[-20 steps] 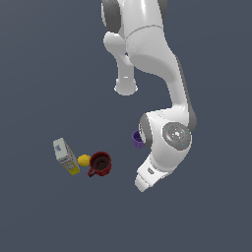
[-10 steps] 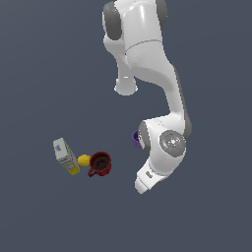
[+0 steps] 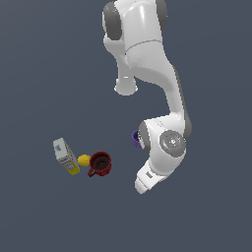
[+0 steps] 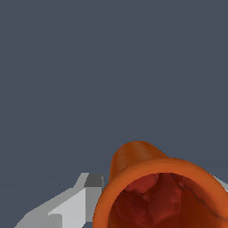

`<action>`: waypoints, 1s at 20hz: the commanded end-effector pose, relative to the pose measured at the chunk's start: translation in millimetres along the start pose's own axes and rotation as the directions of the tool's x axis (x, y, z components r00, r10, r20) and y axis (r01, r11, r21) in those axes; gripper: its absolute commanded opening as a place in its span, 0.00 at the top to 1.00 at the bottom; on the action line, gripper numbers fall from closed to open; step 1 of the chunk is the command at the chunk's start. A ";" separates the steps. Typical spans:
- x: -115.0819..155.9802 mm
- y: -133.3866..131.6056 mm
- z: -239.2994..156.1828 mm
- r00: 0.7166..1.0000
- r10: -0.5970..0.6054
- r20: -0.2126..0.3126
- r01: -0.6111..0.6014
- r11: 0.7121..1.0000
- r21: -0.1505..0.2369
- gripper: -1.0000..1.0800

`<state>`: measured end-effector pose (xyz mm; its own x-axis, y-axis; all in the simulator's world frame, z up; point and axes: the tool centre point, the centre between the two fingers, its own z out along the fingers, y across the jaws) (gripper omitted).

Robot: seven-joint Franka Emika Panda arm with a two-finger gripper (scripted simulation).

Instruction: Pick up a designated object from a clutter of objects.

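Over on the exterior view's left sit the white-and-yellow carton, the small yellow ball and the dark red handled mug, bunched together and well clear of the action. Further right, a purple cup peeks from behind the white arm. In the wrist view, the gripper has one grey finger tight against the small tapered orange cup, apparently clamped on it.

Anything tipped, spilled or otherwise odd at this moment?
Nothing spilled. The dark red mug sits upright with the yellow ball and the carton beside it. The purple cup is mostly hidden behind the arm. In the wrist view the orange cup fills the space between the gripper fingers, mouth toward the camera; actual contact cannot be confirmed.
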<state>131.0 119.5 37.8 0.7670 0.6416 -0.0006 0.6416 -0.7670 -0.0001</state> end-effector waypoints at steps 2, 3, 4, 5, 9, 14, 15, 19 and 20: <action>0.0 -0.2 -0.4 1.000 0.000 0.000 0.000 1.000 0.000 1.00; -0.5 -0.1 -0.7 1.000 0.000 0.000 0.000 1.000 0.000 1.00; -1.2 0.0 -1.4 1.000 0.000 0.000 0.000 1.000 0.000 1.00; -2.2 0.2 -2.3 1.000 0.000 0.000 0.000 1.000 0.000 1.00; -9.1 1.6 -8.7 1.000 0.000 0.000 0.000 1.000 0.000 1.00; -25.1 4.9 -23.3 1.000 0.000 0.000 0.000 1.000 0.000 1.00; -29.4 5.7 -27.2 1.000 0.000 0.000 0.000 1.000 0.000 1.00; -50.3 9.9 -46.5 1.000 0.000 0.000 0.000 1.000 -0.001 1.00; -56.5 11.2 -52.2 1.000 0.000 0.000 0.000 1.000 -0.001 1.00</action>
<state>100.0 82.0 81.2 0.7666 0.6421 -0.0022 0.6421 -0.7666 -0.0006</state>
